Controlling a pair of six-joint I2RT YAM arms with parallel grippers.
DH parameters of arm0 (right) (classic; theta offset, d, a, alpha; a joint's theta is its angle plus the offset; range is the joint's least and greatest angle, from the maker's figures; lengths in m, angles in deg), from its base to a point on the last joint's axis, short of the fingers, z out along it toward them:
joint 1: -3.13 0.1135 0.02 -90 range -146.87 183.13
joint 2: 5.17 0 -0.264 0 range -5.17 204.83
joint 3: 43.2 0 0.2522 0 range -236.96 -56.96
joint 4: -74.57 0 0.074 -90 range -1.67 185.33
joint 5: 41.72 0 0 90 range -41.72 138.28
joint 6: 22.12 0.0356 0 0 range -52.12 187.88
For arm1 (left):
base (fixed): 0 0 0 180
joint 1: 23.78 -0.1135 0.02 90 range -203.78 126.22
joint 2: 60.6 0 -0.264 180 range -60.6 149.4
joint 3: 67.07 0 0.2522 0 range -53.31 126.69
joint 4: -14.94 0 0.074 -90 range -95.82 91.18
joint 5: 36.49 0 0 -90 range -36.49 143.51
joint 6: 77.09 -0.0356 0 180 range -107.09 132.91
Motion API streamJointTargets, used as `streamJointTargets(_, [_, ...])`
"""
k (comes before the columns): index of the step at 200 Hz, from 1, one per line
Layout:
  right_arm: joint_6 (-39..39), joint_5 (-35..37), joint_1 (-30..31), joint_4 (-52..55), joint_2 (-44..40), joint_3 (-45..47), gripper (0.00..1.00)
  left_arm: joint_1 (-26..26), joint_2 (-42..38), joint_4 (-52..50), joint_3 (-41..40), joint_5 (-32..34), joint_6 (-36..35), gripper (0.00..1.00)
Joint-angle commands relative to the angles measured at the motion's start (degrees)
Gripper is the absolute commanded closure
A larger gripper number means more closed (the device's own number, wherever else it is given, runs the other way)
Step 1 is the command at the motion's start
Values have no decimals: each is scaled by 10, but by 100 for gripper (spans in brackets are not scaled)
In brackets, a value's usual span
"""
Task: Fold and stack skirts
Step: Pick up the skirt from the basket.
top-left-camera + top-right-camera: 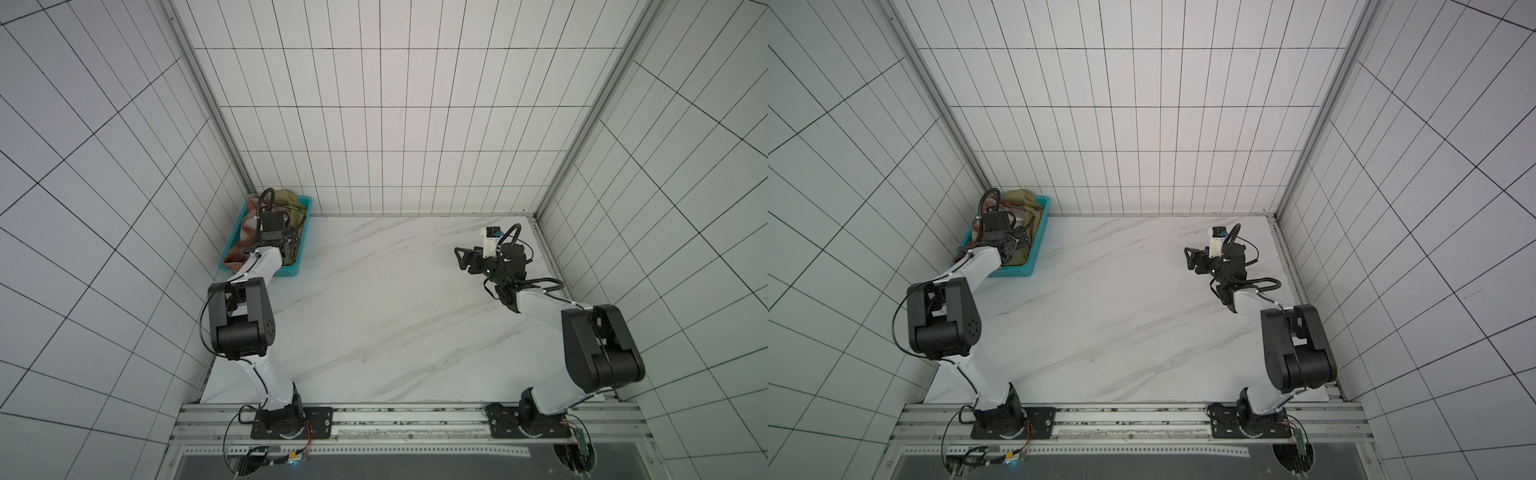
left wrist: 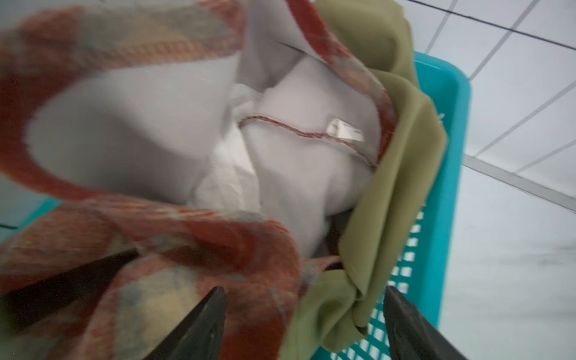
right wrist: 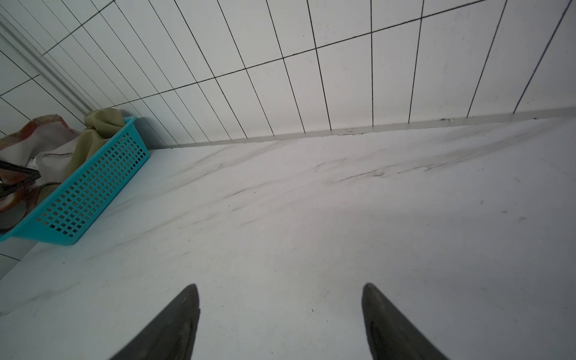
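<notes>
White tag (image 2: 344,131) on plaid skirt (image 2: 218,240), unreadable

I can read no text anywhere; the small white tag (image 2: 345,131) on the lining of the plaid skirt (image 2: 140,296) is too blurred.

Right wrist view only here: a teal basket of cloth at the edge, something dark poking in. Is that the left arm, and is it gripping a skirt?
Observer: The left arm, yes, but not gripping a skirt. In both top views the left gripper is down inside the basket.
Operator: Shut on anything?
Observer: No. The left wrist view shows its jaws apart, with the plaid skirt and the olive skirt bunched between them.
Operator: Which side of the plaid is up?
Observer: Its pale lining, with a small white tag showing.
</notes>
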Motion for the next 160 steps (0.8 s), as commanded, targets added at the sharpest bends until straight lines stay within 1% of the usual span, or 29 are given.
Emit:
streamJointTargets(1, [-12,-2,3,8,15,-53,19,-8,16,-18,20,97,-7,24])
streamJointTargets(16, [-15,3,2,11,20,-55,19,-7,23,-18,24,96,-9,25])
streamJointTargets(34, [-15,1,0,12,27,-60,19,-7,35,-18,30,98,-9,31])
streamJointTargets(47, [-13,-1,0,13,31,-62,19,-7,43,-20,32,103,-6,43])
streamJointTargets(59, [-12,-3,0,13,35,-64,19,-7,49,-23,35,107,-3,47])
streamJointTargets(75, [-11,-4,-1,13,40,-67,19,-7,54,-22,37,111,-4,55])
streamJointTargets(87, [-10,-5,0,14,43,-67,19,-7,58,-27,42,112,-2,68])
streamJointTargets(101, [-10,-6,-1,14,44,-69,19,-7,60,-37,50,112,3,86])
streamJointTargets(109, [-10,-6,-1,15,43,-70,19,-7,59,-46,56,110,7,100])
streamJointTargets(130, [-10,-6,-1,16,41,-71,19,-5,38,-43,51,108,8,100])
streamJointTargets(160, [-9,-8,-1,17,33,-69,21,-2,-28,-24,28,106,4,100])
